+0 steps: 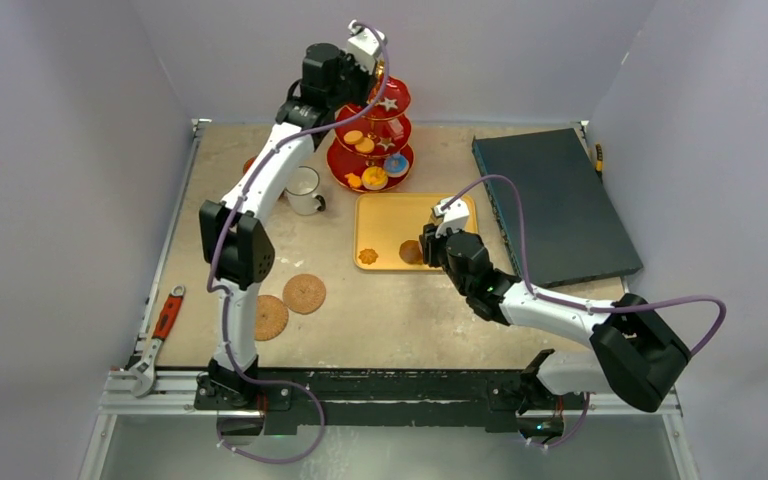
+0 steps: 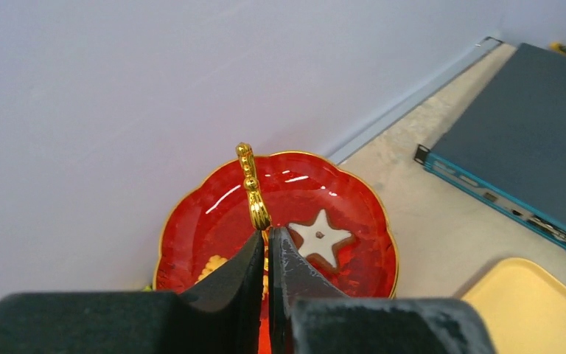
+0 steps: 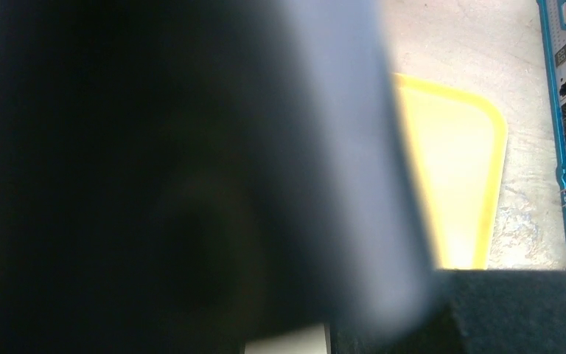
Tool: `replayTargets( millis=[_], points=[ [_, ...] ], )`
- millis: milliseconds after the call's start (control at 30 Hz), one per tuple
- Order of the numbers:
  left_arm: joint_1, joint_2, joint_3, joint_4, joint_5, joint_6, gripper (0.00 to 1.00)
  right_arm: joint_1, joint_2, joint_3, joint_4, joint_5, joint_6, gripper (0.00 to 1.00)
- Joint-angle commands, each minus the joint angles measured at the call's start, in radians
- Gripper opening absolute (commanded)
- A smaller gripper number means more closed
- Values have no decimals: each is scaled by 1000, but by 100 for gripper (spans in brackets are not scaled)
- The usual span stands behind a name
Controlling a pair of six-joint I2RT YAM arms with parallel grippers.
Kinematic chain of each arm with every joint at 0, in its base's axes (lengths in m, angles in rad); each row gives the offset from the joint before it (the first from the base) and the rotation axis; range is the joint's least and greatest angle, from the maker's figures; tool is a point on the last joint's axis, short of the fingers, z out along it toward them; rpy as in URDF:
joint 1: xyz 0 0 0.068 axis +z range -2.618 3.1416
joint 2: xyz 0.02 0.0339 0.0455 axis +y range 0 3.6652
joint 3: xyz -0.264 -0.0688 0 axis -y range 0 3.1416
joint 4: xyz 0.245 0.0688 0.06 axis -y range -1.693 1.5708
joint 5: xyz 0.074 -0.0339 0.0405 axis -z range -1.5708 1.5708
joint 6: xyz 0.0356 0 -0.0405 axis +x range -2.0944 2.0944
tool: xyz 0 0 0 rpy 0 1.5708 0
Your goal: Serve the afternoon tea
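At worktop [image 1: 400, 320] back, left hand [image 2: 267, 234] is clamped on gold handle [image 2: 250, 184] of red stand [image 2: 206, 221]. Right hand [image 1: 428, 248] is raised above brown biscuit [image 1: 410, 252] on yellow tray [image 1: 380, 215], grip can't tell. Next, likely: open right hand.

High behind, looking down on yellow tray [image 1: 385, 220]. Left wrist: close over red stand [image 2: 214, 221] beyond it (tray corner shared). Right wrist: right at the tray, mostly blocked.
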Motion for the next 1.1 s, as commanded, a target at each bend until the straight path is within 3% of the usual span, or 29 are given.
replayTargets(
  millis=[0,267,633,733,833,967,1067],
  points=[
    [-29,-21,28,61,-203,15,2,4,-24,33,66,-2,18,30],
    [-61,-31,19,39,-317,-69,0,4,-50,18,65,0,22,31],
    [-64,-131,-76,11,-48,-210,0,4,-74,-7,70,-1,47,32],
    [-63,-144,-69,7,-40,-210,3,4,-76,-6,69,-1,49,32],
    [-58,-152,-44,-12,-86,-182,19,3,-78,-8,66,1,52,33],
    [-31,-169,-32,-14,-160,-168,71,4,-79,-10,63,1,53,33],
    [6,-165,-30,15,-109,-175,86,4,-77,-10,65,1,54,33]
  ],
)
